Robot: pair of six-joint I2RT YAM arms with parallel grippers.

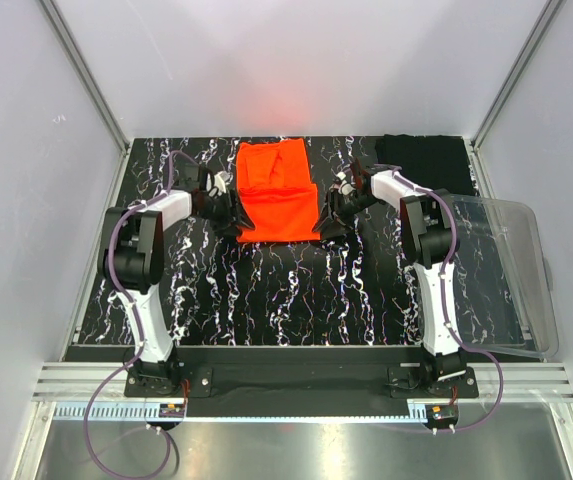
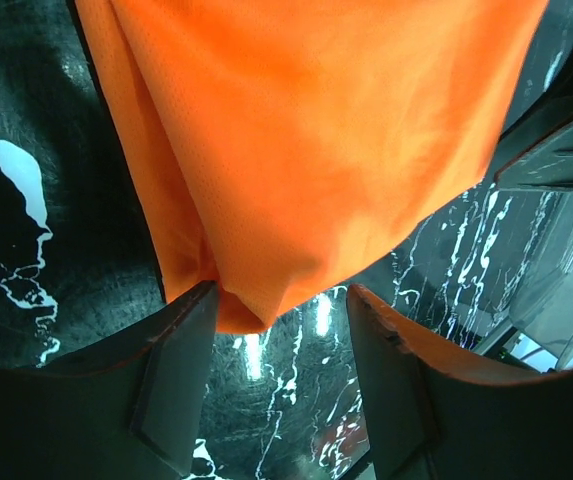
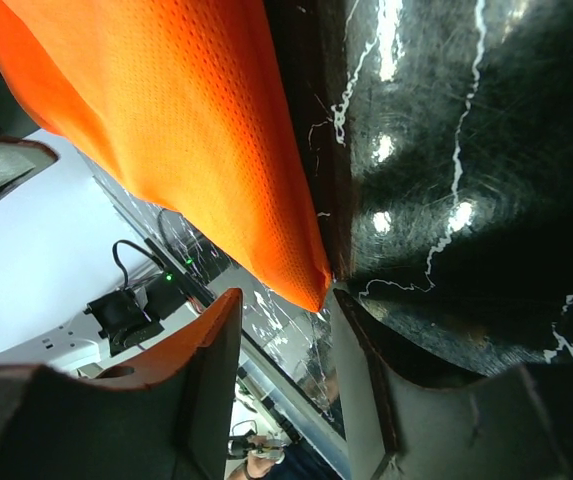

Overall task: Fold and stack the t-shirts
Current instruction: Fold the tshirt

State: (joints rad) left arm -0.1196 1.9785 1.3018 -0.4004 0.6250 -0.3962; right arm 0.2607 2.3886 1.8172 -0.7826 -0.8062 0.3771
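The orange-red t-shirt [image 1: 277,192] lies folded into a narrow panel at the back middle of the table. My left gripper [image 1: 232,222] is at its near left corner and my right gripper [image 1: 330,222] at its near right corner. In the left wrist view the left gripper [image 2: 281,295] is open, with the shirt's corner [image 2: 251,305] hanging against the left finger [image 2: 171,370], not clamped. The right gripper [image 3: 286,300] is open too. The shirt's corner [image 3: 311,290] is just above the gap, by the right finger [image 3: 366,370]. The black t-shirt [image 1: 422,160] lies at the back right corner.
A clear plastic bin [image 1: 511,275] stands tilted at the table's right edge, beside the right arm. The black marbled tabletop [image 1: 286,300] stretches from the shirt toward the arm bases. White walls close in the back and both sides.
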